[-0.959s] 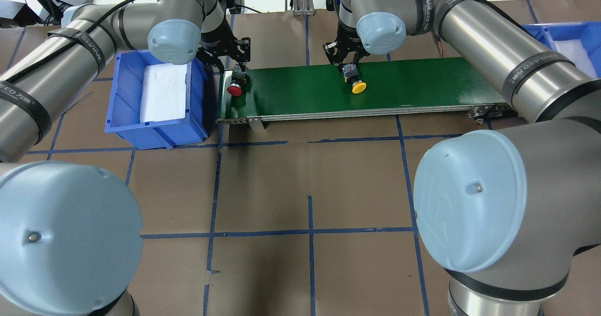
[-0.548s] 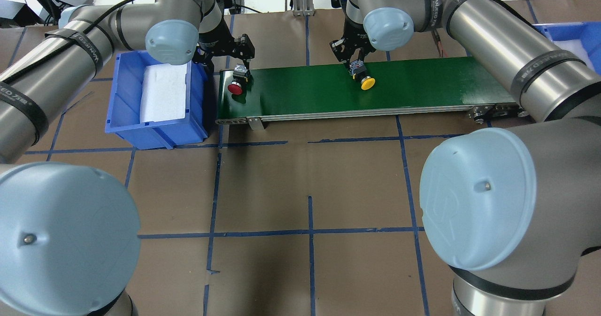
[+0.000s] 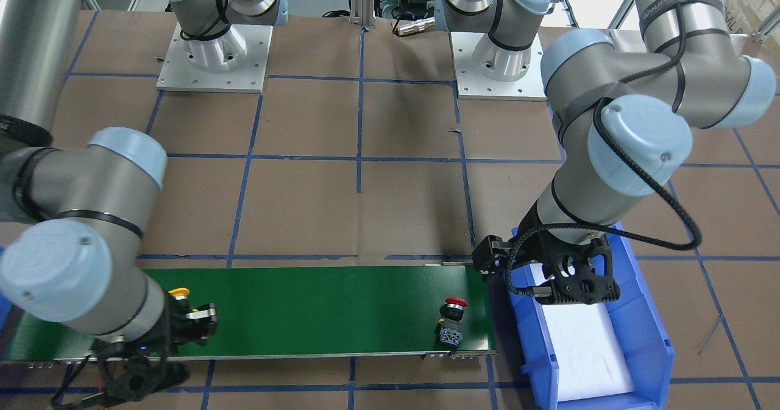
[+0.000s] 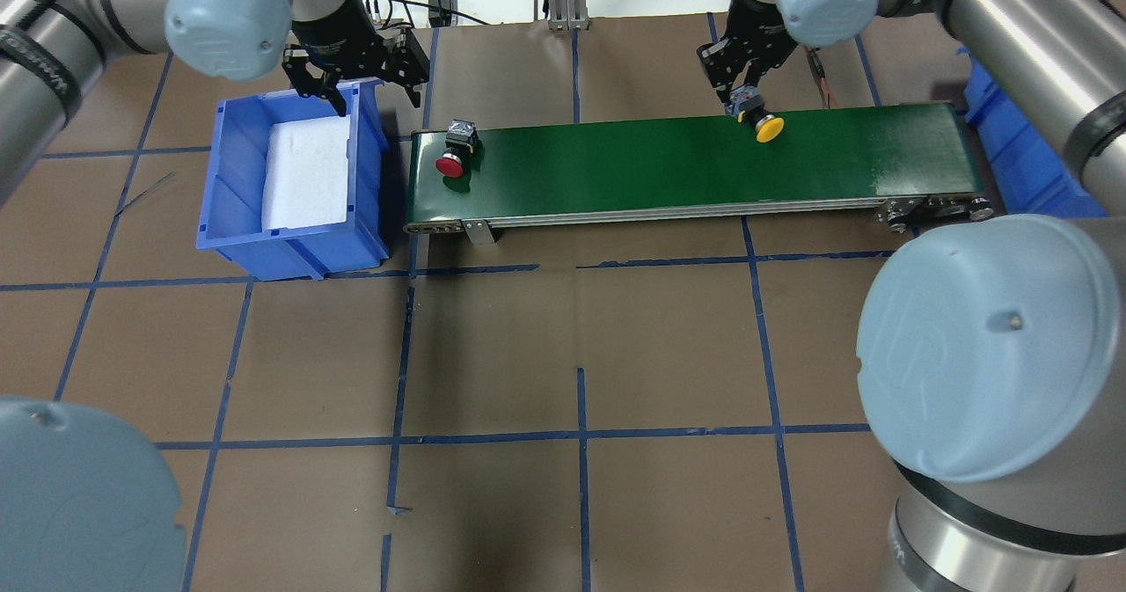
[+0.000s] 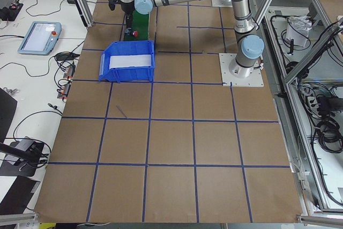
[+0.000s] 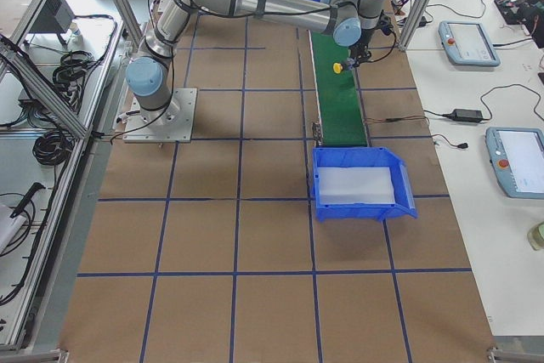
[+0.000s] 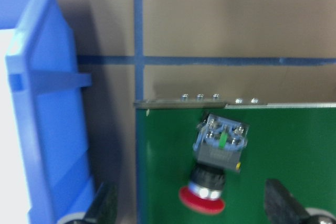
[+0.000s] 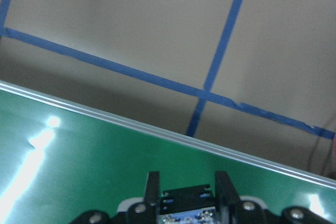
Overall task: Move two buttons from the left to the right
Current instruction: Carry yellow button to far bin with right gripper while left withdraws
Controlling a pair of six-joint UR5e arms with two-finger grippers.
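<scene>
The red button [image 4: 451, 157] lies on its side on the left end of the green conveyor belt [image 4: 616, 161], free of any gripper; it also shows in the front view [image 3: 452, 320] and the left wrist view [image 7: 215, 174]. My left gripper [image 4: 356, 77] is open and empty, raised over the far edge of the left blue bin [image 4: 233, 222], away from the red button. My right gripper [image 4: 743, 99] is shut on the yellow button [image 4: 764, 126] by its grey contact block [image 8: 186, 211], over the belt's far edge, right of centre.
A second blue bin [image 4: 1012, 161] stands just past the belt's right end. The left bin holds a white foam pad [image 4: 303, 174]. Brown table paper with blue tape lines surrounds the conveyor. My large arm joints fill the overhead view's lower corners.
My left gripper has drawn up and to the left, away from the red button, which stays on the belt. My right gripper has carried the yellow button to the right along the belt.
</scene>
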